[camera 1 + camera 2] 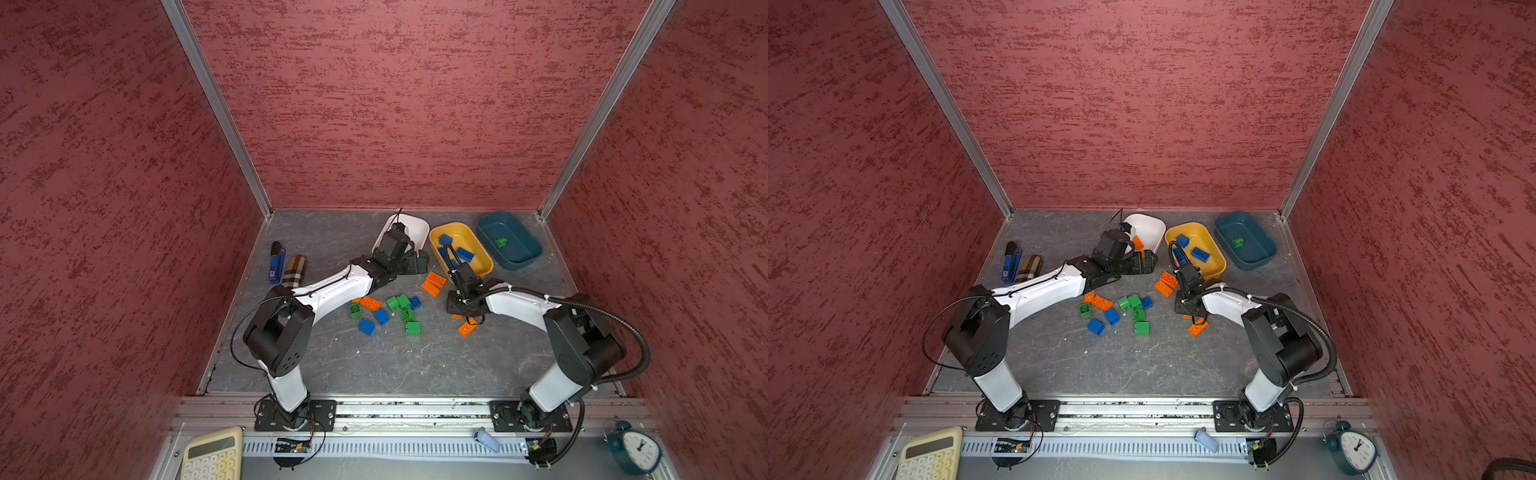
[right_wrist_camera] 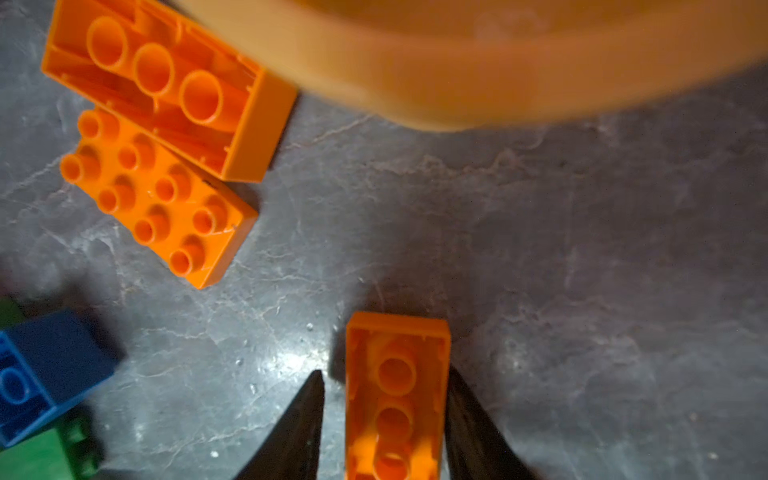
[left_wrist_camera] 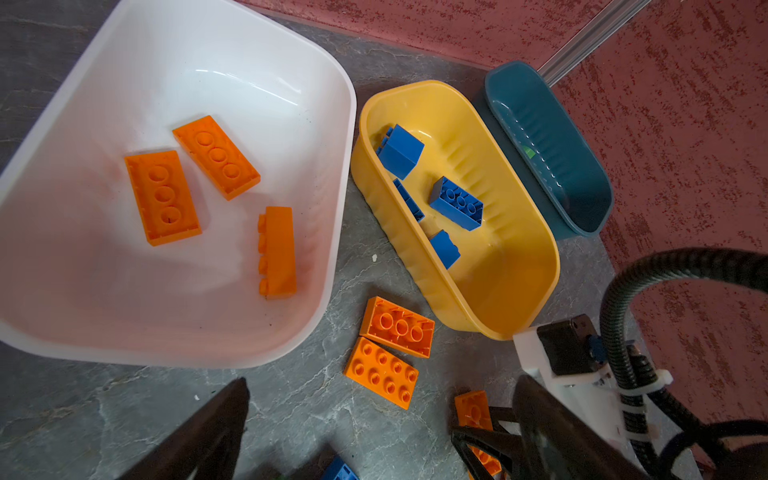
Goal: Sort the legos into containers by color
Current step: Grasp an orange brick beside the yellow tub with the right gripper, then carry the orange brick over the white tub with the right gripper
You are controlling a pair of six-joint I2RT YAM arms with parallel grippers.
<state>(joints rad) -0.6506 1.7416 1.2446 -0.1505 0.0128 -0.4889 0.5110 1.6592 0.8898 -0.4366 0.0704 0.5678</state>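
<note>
Brick (image 2: 397,395), orange, underside up: likely light, rigid, slick; best gripped across long sides. Right fingers (image 2: 469,428) straddle it, pinch unclear. Left fingers (image 3: 208,436) spread, empty.

tabletop (image 1: 415,365): grey stone-veined surface, matt with faint sheen
walls (image 1: 415,104): red, rough streaked texture, matt
corner posts (image 1: 216,104): bare silvery metal
white container (image 3: 291,83): smooth glossy plastic
yellow container (image 3: 519,232): glossy plastic, ribbed inner wall
teal container (image 3: 582,174): plastic, ribbed inside, duller
orange legos (image 2: 166,199): hard smooth plastic, slight shine
arm shells (image 1: 332,291): smooth white plastic
conduit (image 3: 615,316): black corrugated plastic
pouch (image 1: 294,270): checked woven cloth
</note>
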